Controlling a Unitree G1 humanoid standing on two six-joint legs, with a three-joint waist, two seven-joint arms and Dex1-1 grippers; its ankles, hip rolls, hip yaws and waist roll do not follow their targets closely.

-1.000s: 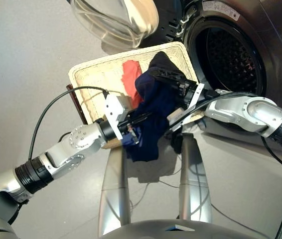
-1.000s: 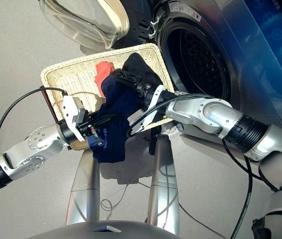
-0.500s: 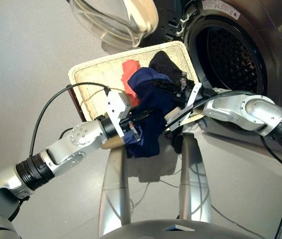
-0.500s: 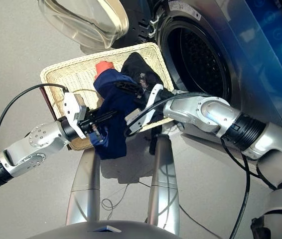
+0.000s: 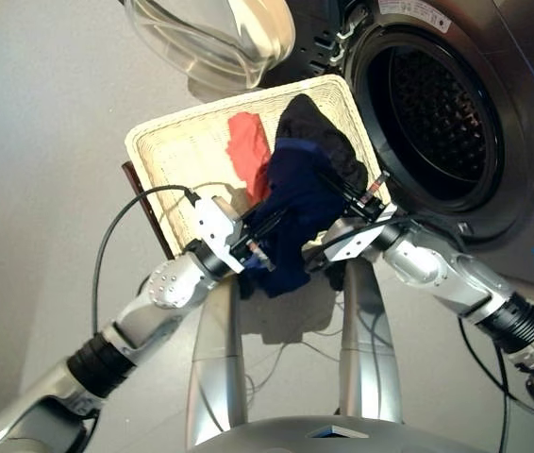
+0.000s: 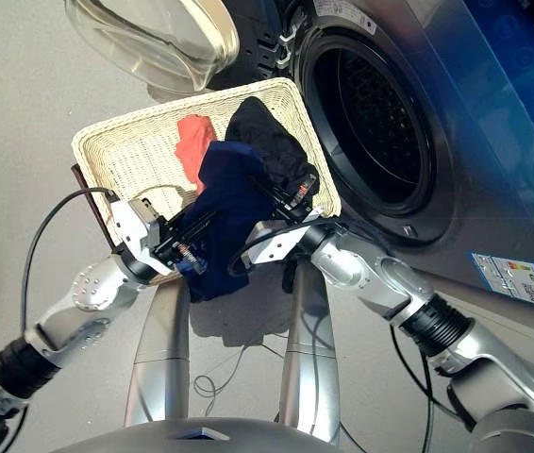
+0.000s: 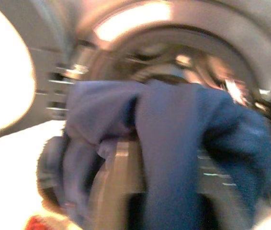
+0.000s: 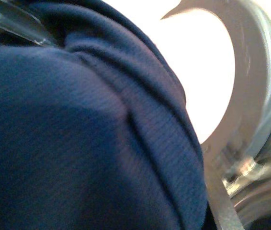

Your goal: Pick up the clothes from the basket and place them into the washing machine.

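The cream wicker basket (image 5: 177, 151) lies on the floor in front of the washing machine (image 5: 508, 66), whose drum (image 5: 432, 113) stands open. In the basket lie a red-orange garment (image 5: 246, 151) and a black garment (image 5: 319, 132). A navy garment (image 5: 291, 212) hangs over the basket's near right corner, held between both grippers. My left gripper (image 5: 259, 241) is shut on its lower left side. My right gripper (image 5: 354, 196) is shut on its right edge. Navy cloth (image 8: 78, 143) fills the right wrist view and drapes over the left fingers in the left wrist view, navy cloth (image 7: 174, 143).
The machine's glass door (image 5: 206, 38) is swung open beyond the basket's far edge. A dark brown board (image 5: 149, 212) pokes out under the basket's left side. A black cable (image 5: 121, 217) loops from my left wrist. Thin wires (image 5: 295, 351) lie on the grey floor.
Both arms have drawn their elbows in toward me, the right forearm swinging down from the machine's side. The navy garment stays held and now stretches higher over the basket's corner.
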